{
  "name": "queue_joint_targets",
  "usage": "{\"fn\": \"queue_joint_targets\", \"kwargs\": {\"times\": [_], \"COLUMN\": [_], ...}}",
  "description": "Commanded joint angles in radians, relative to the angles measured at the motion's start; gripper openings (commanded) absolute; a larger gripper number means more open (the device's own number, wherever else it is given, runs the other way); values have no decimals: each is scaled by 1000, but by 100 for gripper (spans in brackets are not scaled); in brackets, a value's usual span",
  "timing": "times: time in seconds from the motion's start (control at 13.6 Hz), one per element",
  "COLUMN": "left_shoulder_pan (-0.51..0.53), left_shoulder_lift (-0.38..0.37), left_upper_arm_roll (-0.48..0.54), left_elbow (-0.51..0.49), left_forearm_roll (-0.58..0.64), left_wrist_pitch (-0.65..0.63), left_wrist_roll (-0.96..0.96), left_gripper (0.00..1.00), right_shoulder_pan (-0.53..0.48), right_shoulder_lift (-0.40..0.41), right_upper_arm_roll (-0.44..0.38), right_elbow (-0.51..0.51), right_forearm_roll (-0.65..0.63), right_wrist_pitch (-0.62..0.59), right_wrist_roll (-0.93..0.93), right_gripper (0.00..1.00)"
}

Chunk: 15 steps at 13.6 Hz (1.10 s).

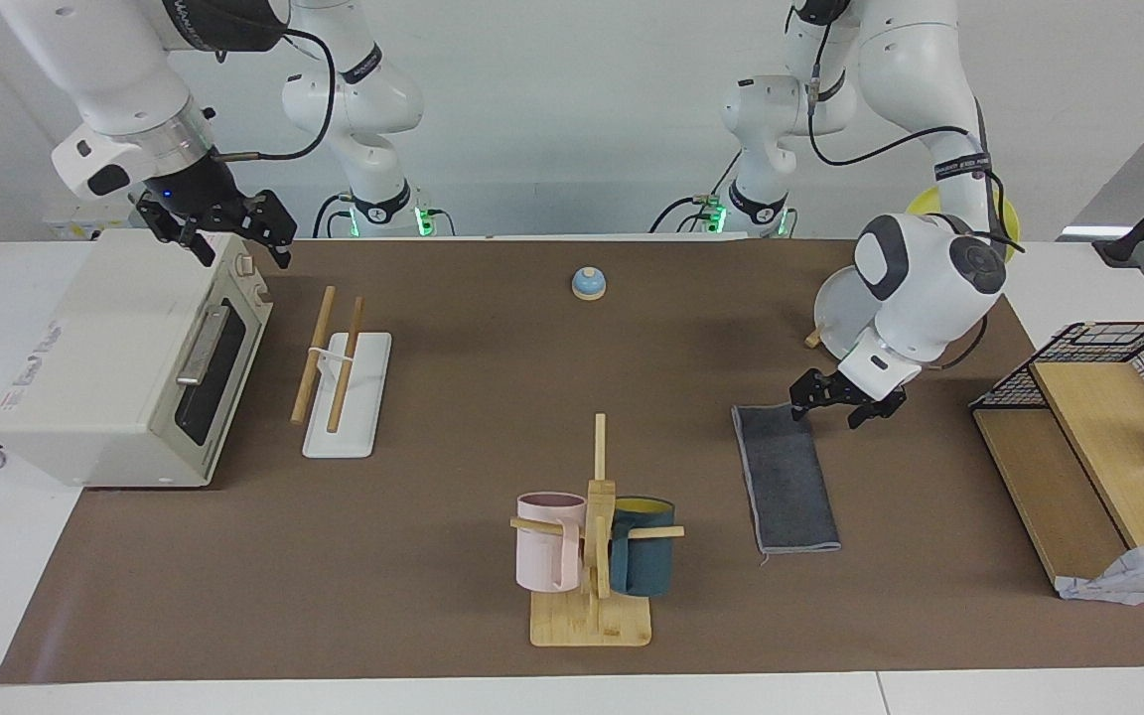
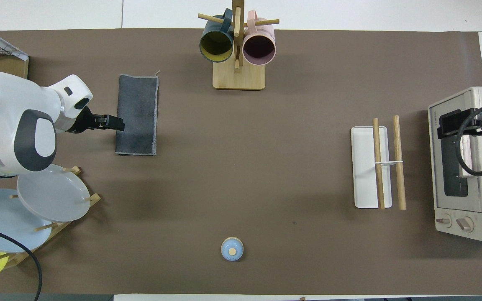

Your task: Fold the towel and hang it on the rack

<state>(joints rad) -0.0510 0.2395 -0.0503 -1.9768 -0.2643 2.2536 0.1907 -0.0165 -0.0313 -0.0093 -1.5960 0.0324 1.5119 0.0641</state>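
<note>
The towel [image 1: 786,479] [image 2: 137,115] lies flat on the brown mat as a folded dark grey strip, at the left arm's end of the table. My left gripper [image 1: 836,404] [image 2: 113,123] hovers low and open beside the towel's long edge, on the side toward the plate stand, with nothing in it. The rack [image 1: 358,395] [image 2: 365,167], a white base with two light-wood rods, stands beside the toaster oven toward the right arm's end. My right gripper [image 1: 237,238] [image 2: 450,124] waits open over the toaster oven.
A mug tree [image 1: 593,556] with a pink and a dark blue mug stands farther from the robots than the towel. There are also a blue bell [image 1: 589,284], a toaster oven [image 1: 105,357], a plate stand [image 2: 48,198] with plates, and a wooden shelf [image 1: 1069,467] with a wire basket.
</note>
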Motion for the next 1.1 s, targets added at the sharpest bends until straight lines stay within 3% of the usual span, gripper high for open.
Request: {"fn": "queue_joint_targets", "kwargs": {"times": [0.0,0.44,1.03], "left_shoulder_pan": [-3,-7,-7], "left_shoulder_lift": [37,87,95], "left_upper_arm_roll": [-8,-8,-8], "left_elbow": [-14,-13,-14], "left_forearm_roll": [-87,-95,-99], "left_wrist_pitch": [53,72,78], "left_wrist_roll": [27,47,47], "left_gripper": [95,80,39], "right_shoulder_pan": [-11,-11,-11], "right_shoulder_lift": [-25,-25,-25], "right_upper_arm_roll": [5,5,5], "right_elbow": [-30,-30,-30], "right_forearm_roll": [17,17,17], "right_wrist_pitch": [16,16,16], "right_wrist_roll": [6,6,6], "right_gripper": [100,100,100]}}
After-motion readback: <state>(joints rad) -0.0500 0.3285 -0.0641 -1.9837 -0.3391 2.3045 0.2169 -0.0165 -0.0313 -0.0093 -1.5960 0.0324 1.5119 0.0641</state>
